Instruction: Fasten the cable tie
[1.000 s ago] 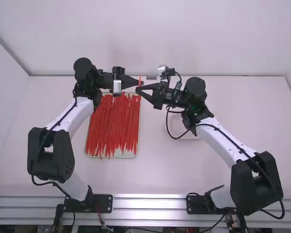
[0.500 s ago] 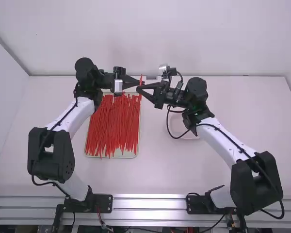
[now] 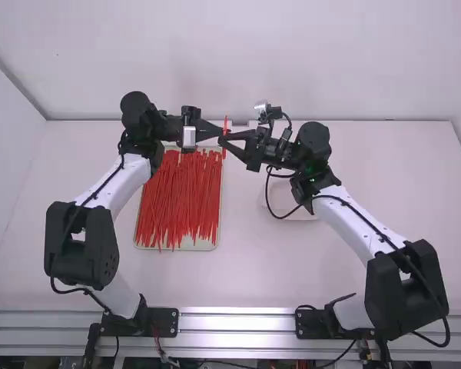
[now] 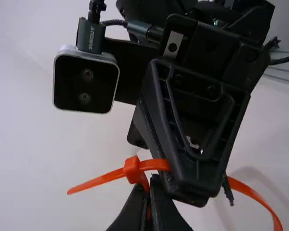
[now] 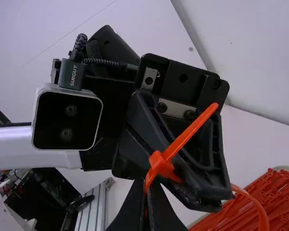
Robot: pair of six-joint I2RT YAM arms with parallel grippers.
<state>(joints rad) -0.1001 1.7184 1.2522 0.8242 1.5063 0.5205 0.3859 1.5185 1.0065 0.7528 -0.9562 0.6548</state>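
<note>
One red cable tie (image 3: 224, 126) is held in the air above the far end of the tray, between the two grippers. In the left wrist view its square head (image 4: 131, 169) sits just above my left gripper (image 4: 148, 192), which is shut on the strap, and the strap curves off in a loop (image 4: 260, 202). In the right wrist view my right gripper (image 5: 147, 197) is shut on the same tie below its head (image 5: 159, 166), and the tail (image 5: 192, 126) sticks up across the left gripper's body. In the high view the left gripper (image 3: 217, 134) and right gripper (image 3: 225, 141) meet tip to tip.
A beige tray (image 3: 213, 247) holds a pile of several red cable ties (image 3: 180, 201) below the grippers. A white pad (image 3: 296, 209) lies under the right arm. The room's walls stand close behind the table's far edge.
Both grippers, with the tie held between them, have drifted slightly to the right. Their hold on the tie is unchanged.
</note>
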